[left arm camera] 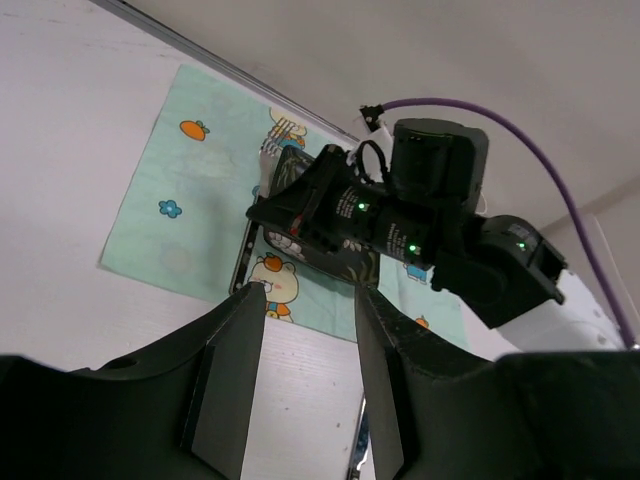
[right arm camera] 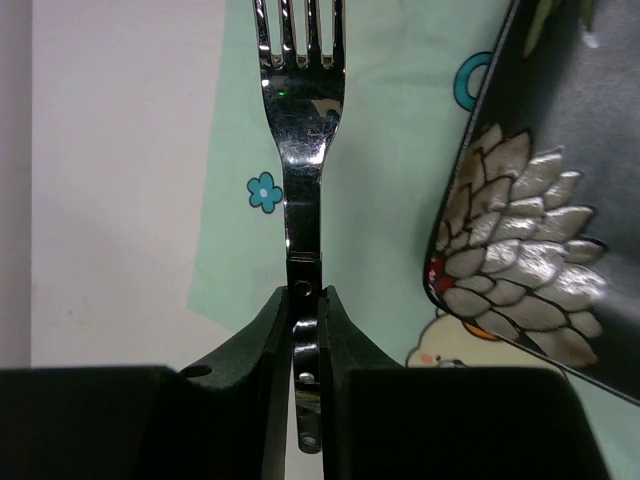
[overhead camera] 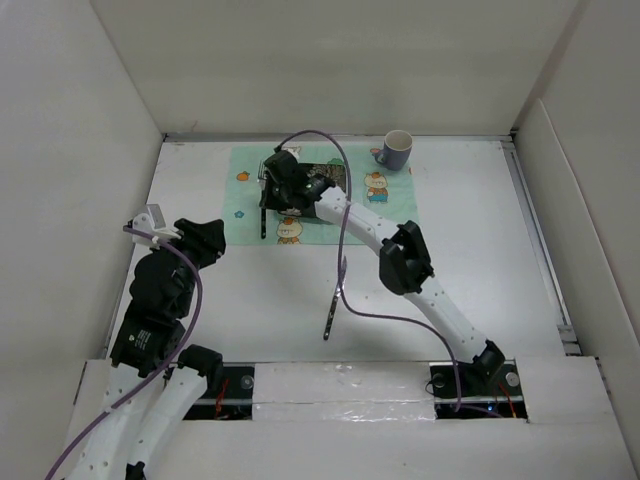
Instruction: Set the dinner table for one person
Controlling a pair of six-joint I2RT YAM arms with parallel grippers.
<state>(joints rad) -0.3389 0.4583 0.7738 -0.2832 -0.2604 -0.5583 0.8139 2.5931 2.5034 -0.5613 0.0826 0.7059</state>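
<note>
Table: large white matte rectangular dinner table (overhead camera: 480, 260), beneath both grippers.
Right gripper (right arm camera: 305, 298): fingers hugging handle of silver metal fork (right arm camera: 302, 150) above mint-green cartoon-print cloth mat (overhead camera: 245, 200), far edge.
Left gripper (left arm camera: 310, 295): spread, empty, above left edge.

**Top view:** fixed above and behind my arm bases (overhead camera: 490, 362), tilted down and forward. It is the farthest off and takes in the whole tabletop (overhead camera: 480, 230) to its far edge.

**Left wrist view:** rides behind my left tool (left arm camera: 308, 295), high over the tabletop, facing obliquely across at the green mat (left arm camera: 180, 200). Middling near.

**Right wrist view:** rides behind my right tool (right arm camera: 305, 300), facing down. Very close on the fork (right arm camera: 300, 150) and a dark plate (right arm camera: 540, 200).

**Shared by all three:** the green mat's left part, with the fork.
</note>
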